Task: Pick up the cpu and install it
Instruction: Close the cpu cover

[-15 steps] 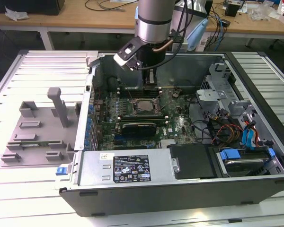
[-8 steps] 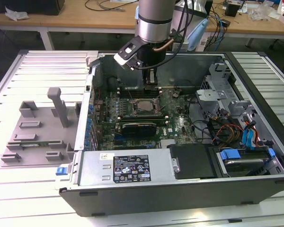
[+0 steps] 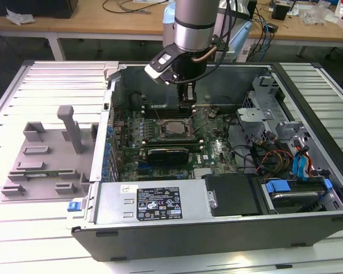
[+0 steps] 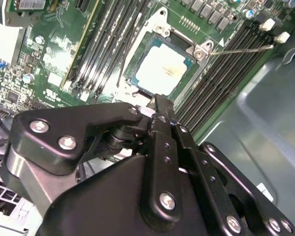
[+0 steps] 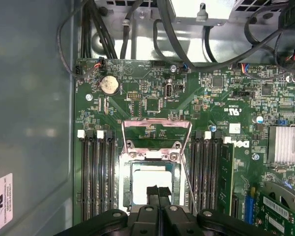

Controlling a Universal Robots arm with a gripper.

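Currently cpu (image 4: 163,69) seated in open socket frame (image 5: 157,123); fingers (image 5: 152,192) narrow, nothing held, at cpu edge. Risk judged: chip knocked askew if pressed off-centre.

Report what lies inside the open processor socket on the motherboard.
The cpu lies flat in the socket, silvery top up, with the hinged frame swung open. The gripper covers one edge of the chip in both wrist views; the contacts beneath it are hidden.

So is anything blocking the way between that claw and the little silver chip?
Nothing visible does. In the first wrist view the gripper hangs right over the cpu, which lies flat in its socket on the motherboard. The socket frame is swung open, clear of both.
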